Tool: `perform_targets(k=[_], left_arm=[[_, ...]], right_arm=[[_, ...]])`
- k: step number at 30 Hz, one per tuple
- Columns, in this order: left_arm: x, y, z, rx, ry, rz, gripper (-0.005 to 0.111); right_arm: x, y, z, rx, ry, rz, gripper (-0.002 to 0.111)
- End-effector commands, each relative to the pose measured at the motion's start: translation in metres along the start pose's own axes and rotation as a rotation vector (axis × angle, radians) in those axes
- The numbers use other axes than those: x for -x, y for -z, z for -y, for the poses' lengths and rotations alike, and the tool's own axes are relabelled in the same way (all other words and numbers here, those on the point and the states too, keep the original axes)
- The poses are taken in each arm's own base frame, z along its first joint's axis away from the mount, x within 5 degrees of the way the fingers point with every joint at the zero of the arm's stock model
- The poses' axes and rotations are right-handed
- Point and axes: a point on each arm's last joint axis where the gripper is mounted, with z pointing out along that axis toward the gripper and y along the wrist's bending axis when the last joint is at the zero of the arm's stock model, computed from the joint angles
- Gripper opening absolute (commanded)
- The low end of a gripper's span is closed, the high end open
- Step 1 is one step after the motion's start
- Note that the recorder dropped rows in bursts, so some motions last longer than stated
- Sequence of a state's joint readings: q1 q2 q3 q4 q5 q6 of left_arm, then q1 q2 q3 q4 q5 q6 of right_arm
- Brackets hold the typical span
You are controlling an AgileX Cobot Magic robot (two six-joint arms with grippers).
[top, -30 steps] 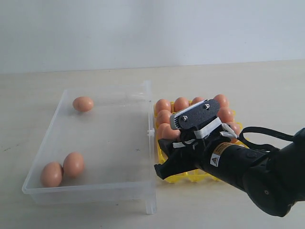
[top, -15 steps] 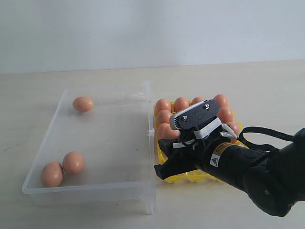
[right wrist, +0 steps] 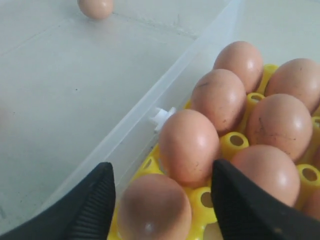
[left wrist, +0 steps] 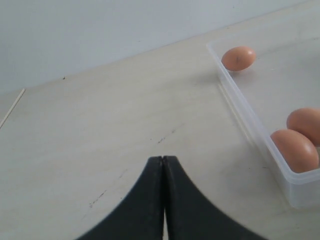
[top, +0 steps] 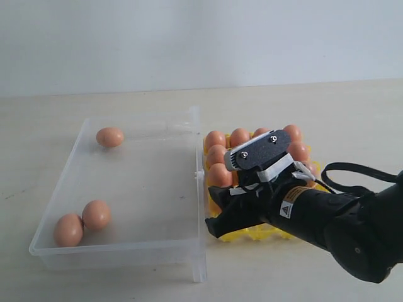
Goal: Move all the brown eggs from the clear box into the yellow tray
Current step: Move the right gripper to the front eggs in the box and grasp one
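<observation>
Currently on a pale tabletop [top: 126,283], before a white wall [top: 189,38]:

1. Clear box [top: 196,207]. It takes up the left and centre of the exterior frame.
   - Low see-through walls, with a small white clasp [top: 199,174] on the wall that faces the tray.
   - Contents: three brown eggs [top: 96,214].
   - A lone egg [top: 109,136] lies in the far left corner.
   - The other two lie side by side in the near left corner, touching or nearly so.
   - The middle and right of the floor are bare.

2. Yellow tray [top: 252,234]. It sits right of centre, just beside the clasp wall of the box.
   - Openwork lattice; its visible cells hold brown eggs standing on end, packed close.
   - The arm covers the near part, so the full count cannot be told.

3. Right fingers [top: 221,214]. They are black and sit at lower centre of the exterior frame, low over the tray's near left corner.
   - They are spread wide and grip nothing.
   - In the right wrist view one tray egg [right wrist: 152,212] sits between them, with yellow lattice showing between it and one finger.
   - A grey camera plate [top: 258,154] rides above them.
   - A black cable [top: 352,170] loops at the right of the frame.

4. Left fingers [left wrist: 161,170]. They are black and appear only in the left wrist view.
   - They are pressed together tip to tip with nothing between them.
   - They are over bare tabletop, outside the box and apart from its wall, on the side where the two eggs lie.
</observation>
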State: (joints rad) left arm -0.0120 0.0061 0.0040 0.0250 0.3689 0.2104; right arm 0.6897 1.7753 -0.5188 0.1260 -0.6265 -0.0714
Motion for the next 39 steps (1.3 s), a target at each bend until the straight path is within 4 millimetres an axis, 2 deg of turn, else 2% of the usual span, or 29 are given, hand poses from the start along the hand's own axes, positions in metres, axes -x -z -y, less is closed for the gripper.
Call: perform_targets(k=[1, 5, 8, 11, 15, 18, 24, 31, 38, 39], left_arm=[[0.002, 0.001, -0.001, 0.005, 0.006, 0.015, 0.0], [0.002, 0.001, -0.001, 0.005, 0.006, 0.015, 0.0], [0.002, 0.001, -0.001, 0.005, 0.006, 0.015, 0.0], [0.002, 0.001, -0.001, 0.005, 0.006, 0.015, 0.0], [0.002, 0.001, -0.001, 0.005, 0.006, 0.015, 0.0], [0.002, 0.001, -0.001, 0.005, 0.006, 0.015, 0.0], [0.002, 0.001, -0.001, 0.005, 0.006, 0.015, 0.0], [0.002, 0.001, -0.001, 0.005, 0.006, 0.015, 0.0], [0.002, 0.001, -0.001, 0.005, 0.006, 0.015, 0.0], [0.002, 0.001, -0.001, 0.005, 0.006, 0.015, 0.0]], right_arm=[[0.026, 0.022, 0.001, 0.007, 0.01, 0.022, 0.046], [0.06, 0.036, -0.004, 0.04, -0.216, -0.115, 0.046], [0.084, 0.031, -0.014, 0.067, -0.21, -0.224, 0.055], [0.109, 0.018, -0.03, 0.108, -0.174, -0.225, 0.058], [0.126, -0.019, -0.057, 0.157, -0.236, -0.261, 0.058], [0.123, -0.052, -0.077, 0.179, -0.23, -0.378, 0.058], [0.121, -0.096, -0.115, 0.225, -0.171, -0.568, 0.058], [0.117, -0.126, -0.143, 0.268, -0.102, -0.629, 0.058], [0.107, -0.149, -0.147, 0.259, -0.074, -0.679, 0.058], [0.105, -0.151, -0.148, 0.256, -0.067, -0.693, 0.054]])
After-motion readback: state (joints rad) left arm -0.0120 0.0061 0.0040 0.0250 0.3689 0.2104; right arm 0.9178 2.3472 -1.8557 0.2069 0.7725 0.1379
